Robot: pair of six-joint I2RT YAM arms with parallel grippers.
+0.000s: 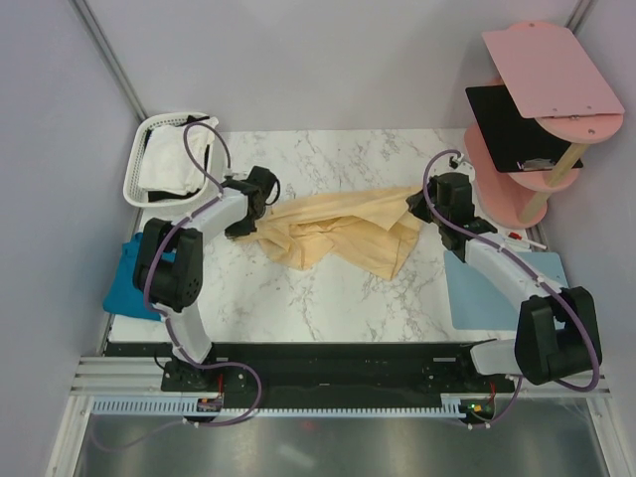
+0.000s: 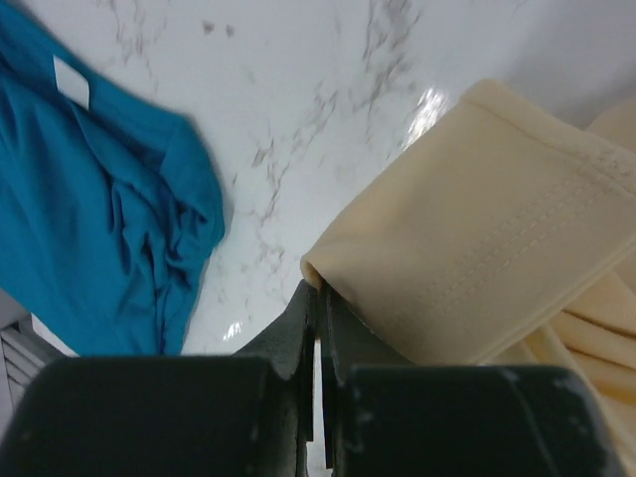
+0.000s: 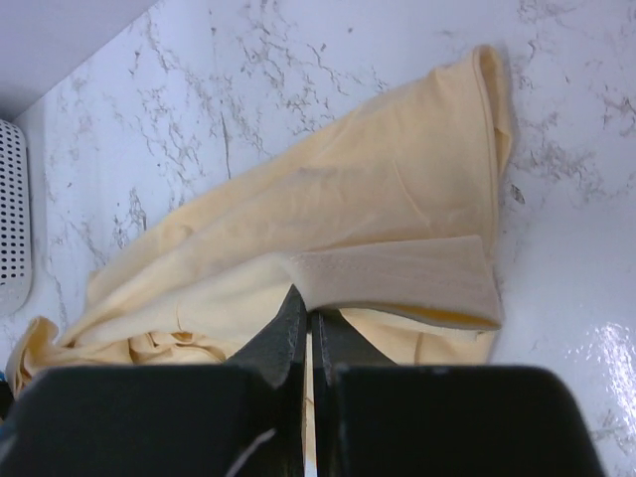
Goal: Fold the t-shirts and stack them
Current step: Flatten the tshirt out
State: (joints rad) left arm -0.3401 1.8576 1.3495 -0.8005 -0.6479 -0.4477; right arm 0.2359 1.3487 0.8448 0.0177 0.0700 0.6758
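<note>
The left jaws are shut tight, with no gap, and they pinch a folded corner of the yellow shirt (image 2: 497,229) right at their tips. The stitched band of the cloth goes away from them to the right. The right jaws are shut also, and they nip the edge of a hemmed band of the same shirt, again only at the tips, so each bite looks shallow.

Between the two grips the shirt lies bunched and creased in the middle of the bench (image 1: 328,308). It is not spread flat.

I judge that this cloth is light, soft and limp. It will sag and fold on itself, and it may slip out of so small a pinch. The doubled hems or the shoulder seams are the best places to take it, because they are thicker.

The teal shirt (image 2: 89,199) lies crumpled near the left edge of the bench, apart from the yellow one. The white shirt (image 1: 169,164) is in the basket (image 1: 132,179) at the far left corner.
</note>
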